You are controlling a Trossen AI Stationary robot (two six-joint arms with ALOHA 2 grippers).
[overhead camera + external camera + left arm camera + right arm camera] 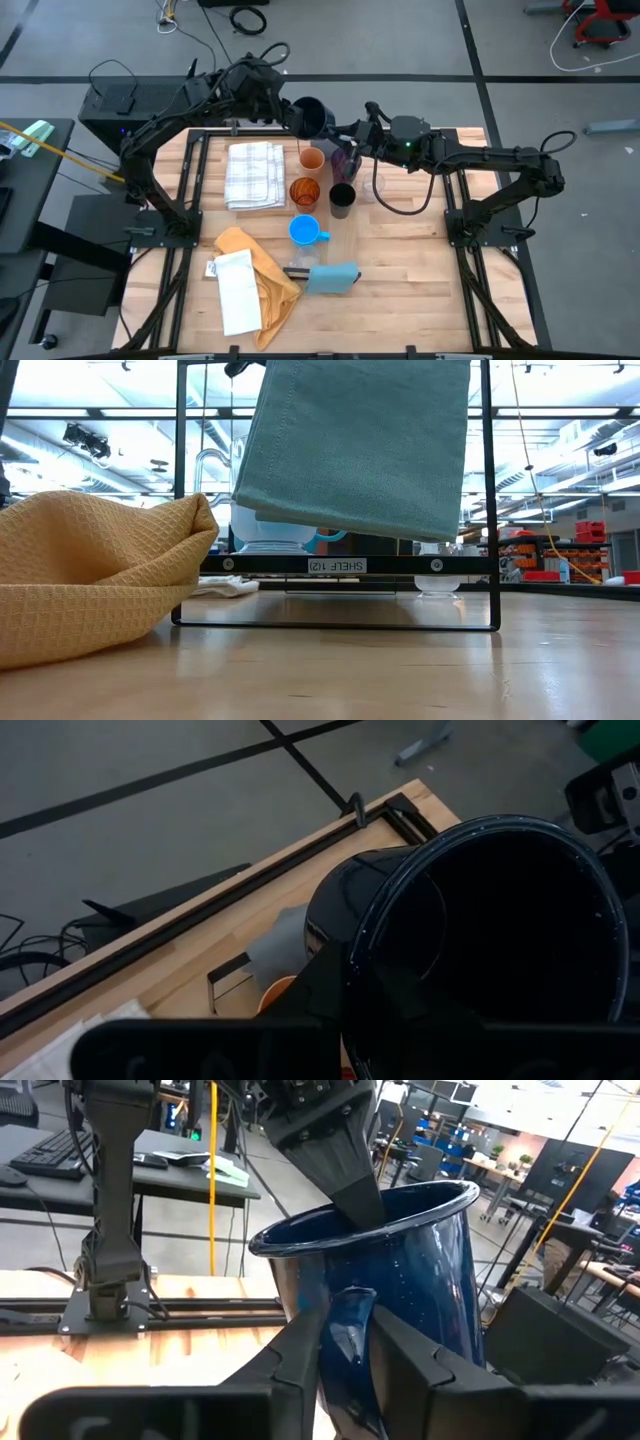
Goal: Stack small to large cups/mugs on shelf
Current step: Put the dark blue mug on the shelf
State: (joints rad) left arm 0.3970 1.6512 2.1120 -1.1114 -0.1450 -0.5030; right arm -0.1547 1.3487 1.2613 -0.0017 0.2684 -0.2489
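Nearest the front edge of the table [420, 300], a yellow cloth [262, 272] lies crumpled beside a white paper sheet [237, 290], and a light blue cloth hangs over the near end of the shelf [322, 215]. Moving up the plank, the bright blue mug [305, 231] stands first, then the amber translucent cup [304, 191] with the black cup [341, 198] just beside it, then the orange cup [312, 158] and the purple translucent cup [343, 160]. A clear glass [372, 186] stands just off to the right of the plank, and a checked white towel [254, 173] lies folded to the left. Up at the far edge, the action: the left gripper [345, 980] is clamped on the rim of the navy mug [311, 116], holding it tipped in the air. The right gripper [345, 1355] is right there too, its fingers [300, 1350] narrow on either side of the mug's handle, touching it or about to, hard to call which
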